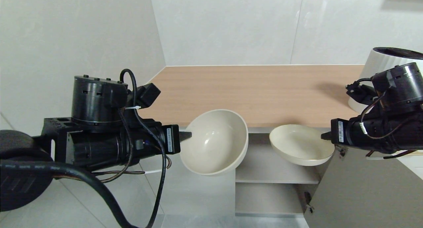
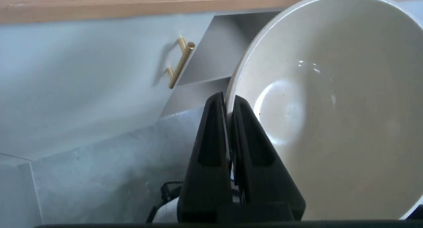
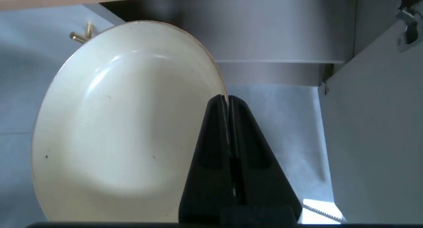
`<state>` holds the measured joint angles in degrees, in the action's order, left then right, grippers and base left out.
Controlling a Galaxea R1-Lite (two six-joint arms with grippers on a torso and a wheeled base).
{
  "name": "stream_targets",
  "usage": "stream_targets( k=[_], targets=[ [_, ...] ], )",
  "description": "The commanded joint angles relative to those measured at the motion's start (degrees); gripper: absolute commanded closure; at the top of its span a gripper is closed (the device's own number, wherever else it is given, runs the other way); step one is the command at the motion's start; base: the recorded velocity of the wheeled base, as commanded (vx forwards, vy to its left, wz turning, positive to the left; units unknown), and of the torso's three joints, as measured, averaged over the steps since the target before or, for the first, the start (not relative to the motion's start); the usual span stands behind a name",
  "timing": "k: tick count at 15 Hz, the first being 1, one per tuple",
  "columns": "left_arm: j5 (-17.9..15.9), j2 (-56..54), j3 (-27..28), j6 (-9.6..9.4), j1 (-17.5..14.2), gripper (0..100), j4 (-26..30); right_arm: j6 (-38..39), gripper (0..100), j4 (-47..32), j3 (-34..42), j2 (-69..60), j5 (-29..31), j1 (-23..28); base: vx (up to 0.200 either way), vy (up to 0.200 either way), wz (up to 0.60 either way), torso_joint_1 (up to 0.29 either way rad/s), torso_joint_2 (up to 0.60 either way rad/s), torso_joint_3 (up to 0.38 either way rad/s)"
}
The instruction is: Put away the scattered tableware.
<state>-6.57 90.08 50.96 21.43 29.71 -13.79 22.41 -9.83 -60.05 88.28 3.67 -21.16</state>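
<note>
- Head view: the left gripper (image 1: pixel 186 135) is clamped on the near rim of a deep bowl (image 1: pixel 214 145), which is held in the air and tilted so its hollow faces the camera, in front of the wooden countertop (image 1: pixel 257 92) edge.
- Head view: the right gripper (image 1: pixel 325 135) is closed on the rim of a shallow bowl (image 1: pixel 299 148), held almost level in front of the open cabinet (image 1: pixel 274 175) below the counter. The 2 bowls are near each other but apart.
- Head view: the cabinet door (image 1: pixel 360 191) stands open under the right arm, and a white ribbed container (image 1: pixel 380 62) sits on the counter at the right.
- Left wrist view: the 2 fingers (image 2: pixel 213 142) pinch the deep bowl (image 2: pixel 330 109) at its rim, 1 inside and 1 outside, with almost no gap. A brass handle (image 2: pixel 180 61) shows on the cabinet front beyond.
- Right wrist view: the 2 fingers (image 3: pixel 213 135) are pressed tight on the edge of the shallow bowl (image 3: pixel 125 122). A cabinet shelf (image 3: pixel 277 73) and the open door (image 3: pixel 383 122) lie behind.
</note>
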Motion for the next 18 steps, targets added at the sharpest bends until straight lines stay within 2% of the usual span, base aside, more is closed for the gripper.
stream_targets(
  k=[1, 18],
  targets=[
    [0.0, 0.2, 0.0, 0.10, 0.0, 100, 0.0, 0.0, 100, 0.0, -0.2, 0.7, 0.0, 0.0, 0.000, 0.000, 0.00, 0.000, 0.00, 0.000],
    [0.1, -0.3, 0.0, 0.10, 0.0, 100, 0.0, 0.0, 100, 0.0, -0.2, 2.4, 0.1, 0.1, 0.000, 0.000, 0.00, -0.152, 0.40, 0.238]
  ],
)
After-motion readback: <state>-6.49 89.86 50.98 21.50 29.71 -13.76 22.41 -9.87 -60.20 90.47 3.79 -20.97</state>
